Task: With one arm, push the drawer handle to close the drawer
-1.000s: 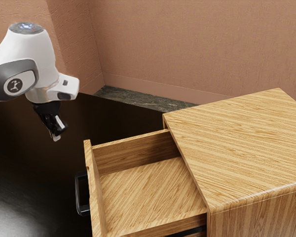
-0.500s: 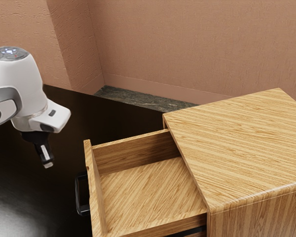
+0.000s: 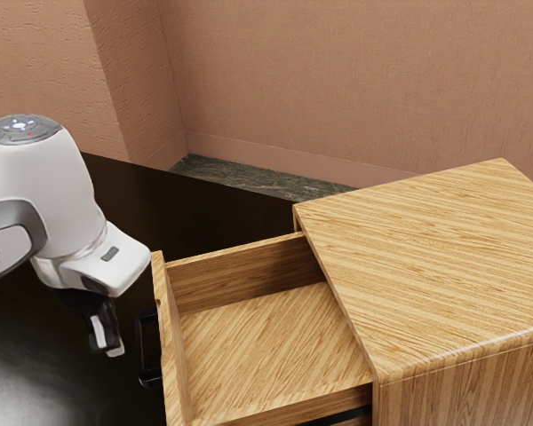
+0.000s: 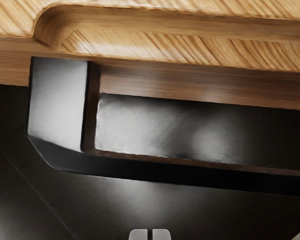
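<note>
Over at the exterior view's left, white arm reaches in, black gripper tilted downward. End effector: clenched on nothing, both fingertips side by side with a thin dark line between, as the wrist view gives it. Next along, black handle, near the fingertips but apart from them, on the outer face of the drawer front.

Wrist view adds handle detail: a broad end block, a long bar standing off the wood, dark surface seen through the gap, plus a rounded notch cut in the front's upper edge. Exterior view gives me what that close-up leaves out: the whole drawer, pulled well out, open on top, striped wooden floor and side walls inside.

Farther right, wooden cabinet, its flat top overhanging the drawer opening. Behind, plain reddish wall; below it, strip of dark mottled flooring.
</note>
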